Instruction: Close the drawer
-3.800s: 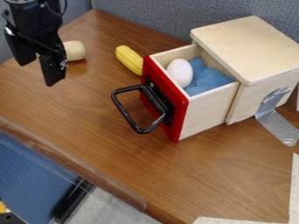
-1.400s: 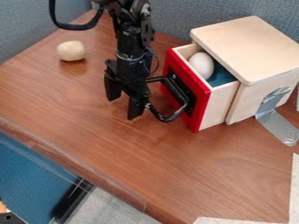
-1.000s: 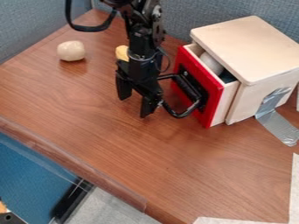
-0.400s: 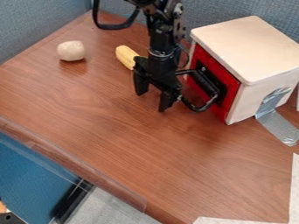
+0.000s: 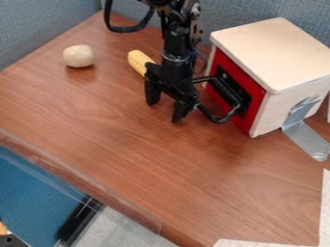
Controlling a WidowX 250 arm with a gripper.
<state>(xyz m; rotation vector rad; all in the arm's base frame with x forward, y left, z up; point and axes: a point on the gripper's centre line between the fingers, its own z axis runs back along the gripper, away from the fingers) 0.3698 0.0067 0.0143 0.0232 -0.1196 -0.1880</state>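
A red-fronted drawer (image 5: 241,75) sits pushed into a pale wooden box (image 5: 274,53) at the right side of a brown wood-grain table (image 5: 129,169), its front close against the box opening. A black loop handle (image 5: 218,120) juts from the red face toward the arm. Just beside the handle, a black robotic gripper (image 5: 165,111) hangs over the tabletop from an arm entering at the top, its two fingers (image 5: 153,94) parted by a moderate gap with nothing held between them; whether the gripper touches the handle cannot be told from this angle. Silver tape (image 5: 303,128) runs from the side of the box down onto the table. Beyond the gripper, a yellow elongated toy (image 5: 138,61) lies on the wood, partly hidden by the arm. Well apart to the left, near the rear edge, rests a pale, rounded object (image 5: 78,56). Blue-gray fabric partitions (image 5: 38,29) stand behind the table, meeting at a corner. White paper (image 5: 325,207) covers part of the lower right, while a blue panel (image 5: 38,188) shows past the table's near edge at lower left.
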